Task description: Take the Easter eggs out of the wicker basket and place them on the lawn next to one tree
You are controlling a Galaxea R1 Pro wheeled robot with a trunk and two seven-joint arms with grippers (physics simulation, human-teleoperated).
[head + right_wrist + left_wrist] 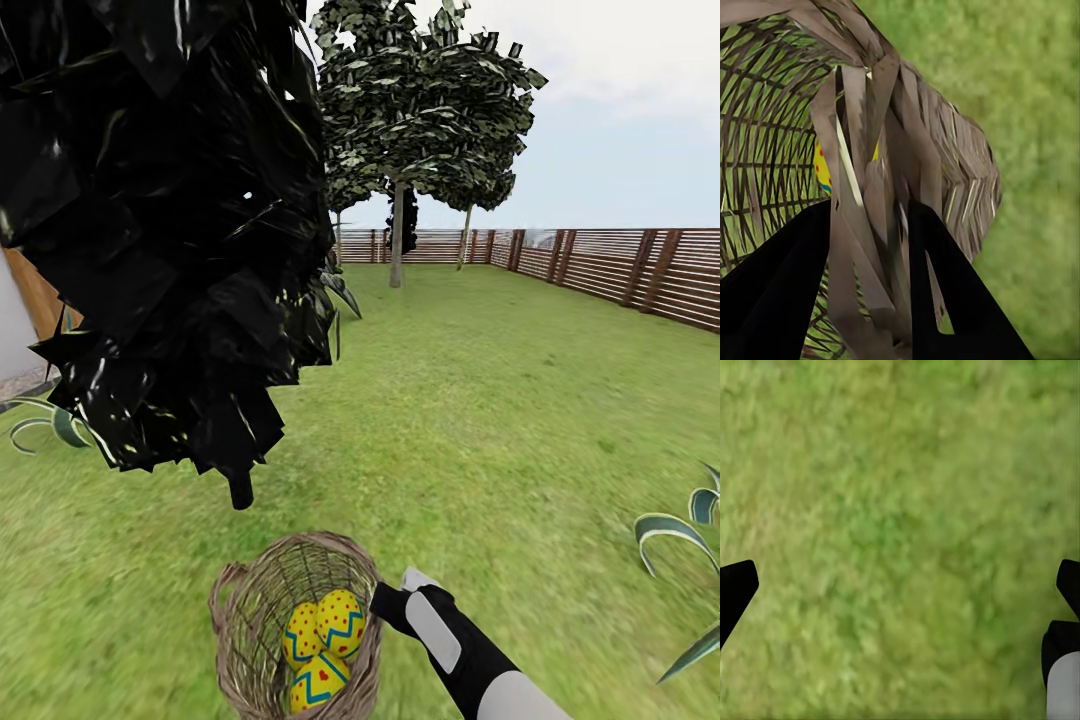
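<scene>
The wicker basket [250, 620] hangs above the lawn [480, 420] at the bottom of the head view, with three yellow Easter eggs [341, 620] with blue zigzags inside. My right gripper [388, 603] is at its right rim. The right wrist view shows the right gripper [870, 217] with its black fingers [945, 285] clamped on either side of the braided rim [881, 187], and a bit of egg [822, 171] shows through the weave. My left gripper [904, 585] hangs open over bare grass. A thick-trunked tree [397, 235] stands far ahead.
A black cypress-like tree [170, 220] looms just behind the basket at the left. A thin-trunked tree [465, 235] and a slatted wooden fence [620, 265] bound the far side. Striped-leaf plants [680, 530] grow at the right edge. Open grass stretches between basket and trees.
</scene>
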